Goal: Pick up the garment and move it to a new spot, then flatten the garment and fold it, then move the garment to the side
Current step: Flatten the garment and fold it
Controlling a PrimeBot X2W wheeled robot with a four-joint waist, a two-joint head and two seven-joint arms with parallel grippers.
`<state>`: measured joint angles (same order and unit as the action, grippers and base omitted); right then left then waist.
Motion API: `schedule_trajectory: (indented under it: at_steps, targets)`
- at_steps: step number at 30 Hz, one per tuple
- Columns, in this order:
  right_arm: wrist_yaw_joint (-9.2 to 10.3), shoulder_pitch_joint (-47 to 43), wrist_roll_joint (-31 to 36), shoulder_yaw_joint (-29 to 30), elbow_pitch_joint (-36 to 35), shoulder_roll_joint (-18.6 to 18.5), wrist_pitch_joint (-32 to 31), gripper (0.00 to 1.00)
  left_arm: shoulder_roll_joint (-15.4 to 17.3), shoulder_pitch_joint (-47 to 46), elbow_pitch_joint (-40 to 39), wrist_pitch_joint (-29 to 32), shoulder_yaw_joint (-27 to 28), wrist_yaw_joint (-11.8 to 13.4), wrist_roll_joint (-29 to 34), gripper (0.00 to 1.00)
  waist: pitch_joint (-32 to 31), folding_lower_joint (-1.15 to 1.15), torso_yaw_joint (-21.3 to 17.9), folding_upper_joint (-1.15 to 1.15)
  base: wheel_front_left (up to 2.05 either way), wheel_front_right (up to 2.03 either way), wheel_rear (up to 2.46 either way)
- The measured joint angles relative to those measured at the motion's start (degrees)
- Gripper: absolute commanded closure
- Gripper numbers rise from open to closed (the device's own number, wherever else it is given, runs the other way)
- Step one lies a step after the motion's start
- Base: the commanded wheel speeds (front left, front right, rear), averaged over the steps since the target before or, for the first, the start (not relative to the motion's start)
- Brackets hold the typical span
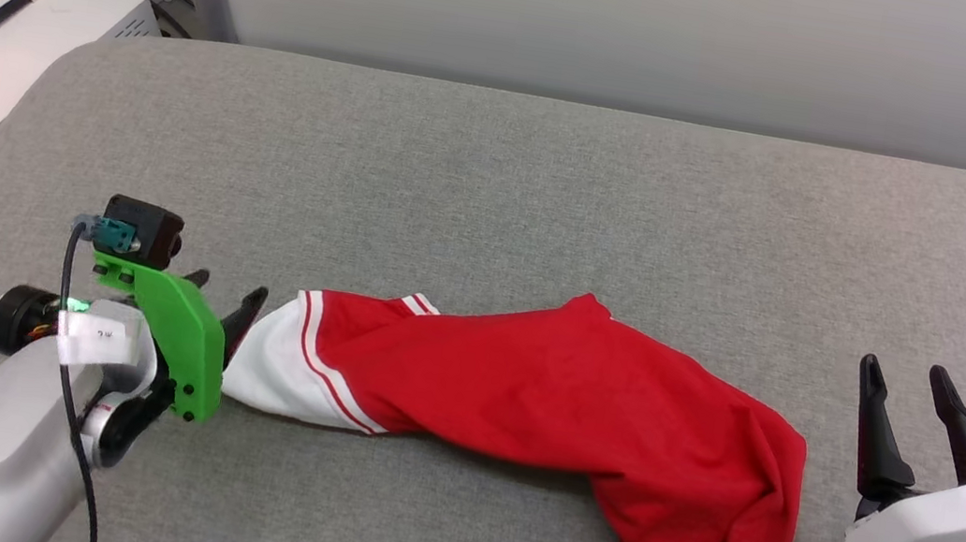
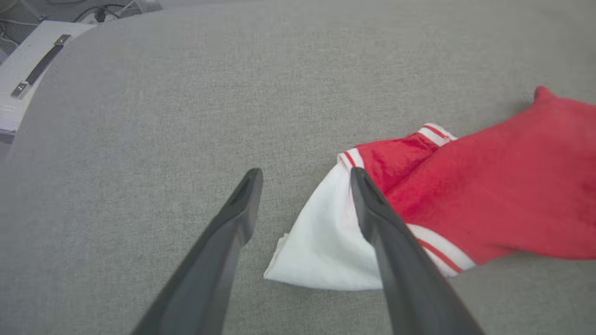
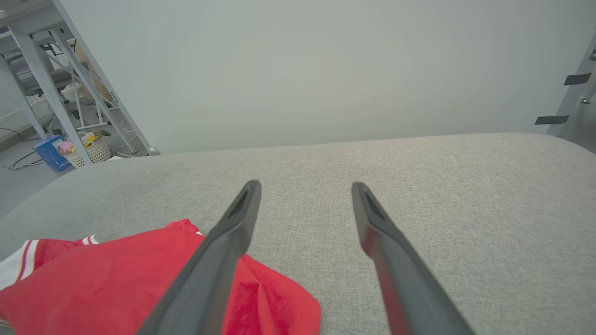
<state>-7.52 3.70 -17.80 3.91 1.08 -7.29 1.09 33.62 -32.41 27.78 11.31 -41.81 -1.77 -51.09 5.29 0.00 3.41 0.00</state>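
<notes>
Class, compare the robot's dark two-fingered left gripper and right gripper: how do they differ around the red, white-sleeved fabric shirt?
The left gripper sits right beside the white sleeve of the shirt; the right gripper stands clear of its red end. The left angles towards the shirt; the right points past it. Both are open, empty.
</notes>
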Motion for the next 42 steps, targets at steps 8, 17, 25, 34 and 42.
schedule_trajectory:
  at_steps: [8, 17, 25, 34, 42]
  targets:
    - [0.0, -0.9, -0.1, -0.5, 0.2, -1.5, -4.1, 0.0, -3.1, 3.6, -5.5, -22.7, 2.8, 3.9, 6.3, 0.0, -1.8, 0.0, 2.5, 0.0, 0.0, 0.0, 0.0]
    - [0.0, -3.2, -0.1, 1.0, 0.8, -2.9, -15.1, 0.0, -8.3, 17.4, -24.0, -26.0, 13.7, 11.1, 17.1, 0.0, -3.1, 0.0, 5.4, 0.0, 0.0, 0.0, 0.0]
    - [0.0, -3.9, 0.5, 2.5, -1.1, -3.1, -32.2, 0.0, -13.4, 26.0, -27.6, -26.0, 18.8, 7.5, 25.4, 0.0, -2.5, 0.0, 6.3, 0.0, 0.0, 0.0, 0.0]
    - [0.01, -0.3, 3.0, 5.1, -3.6, -2.6, -49.6, 0.0, -17.6, 25.9, -26.8, -26.0, 22.7, 2.5, 30.0, 0.0, 0.5, 0.0, 7.7, 0.0, 0.0, 0.0, 0.0]
    - [0.0, 1.5, 4.6, 6.0, 2.4, -1.5, -50.7, 0.0, -20.5, 25.7, -25.3, -26.0, 25.1, -0.5, 32.2, 0.0, 3.1, 0.0, 10.1, 0.0, 0.0, 0.0, 0.0]
